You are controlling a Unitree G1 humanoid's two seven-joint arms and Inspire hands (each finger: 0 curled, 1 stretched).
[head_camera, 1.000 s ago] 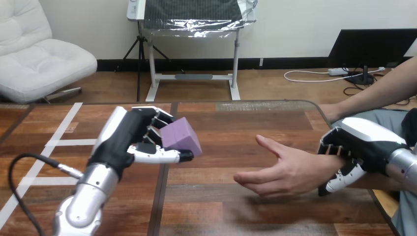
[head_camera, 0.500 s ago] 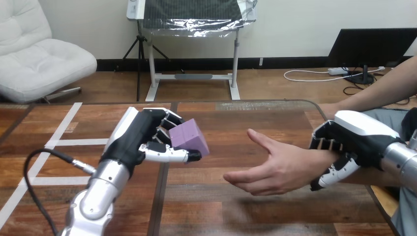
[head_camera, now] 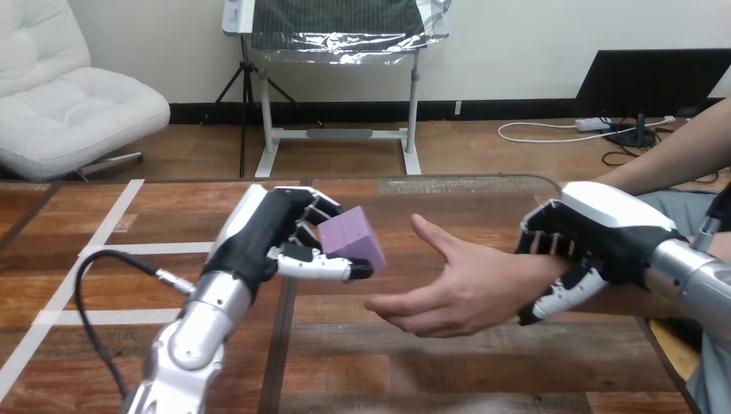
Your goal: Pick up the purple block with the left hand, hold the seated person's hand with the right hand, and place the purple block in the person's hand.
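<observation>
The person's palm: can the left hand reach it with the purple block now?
Probably yes: the left hand holds the purple block beside the person's hand, nothing lies between them, and the right hand grips the wrist.

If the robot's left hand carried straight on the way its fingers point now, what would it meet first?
Most likely the person's open hand, across a bare gap from the purple cube-shaped block that the left hand pinches. Depth is unclear from this view, so it might pass above.

No readable text, label, brand or number anywhere. Only plain white tape lines near the left edge of the table, without lettering.
</observation>
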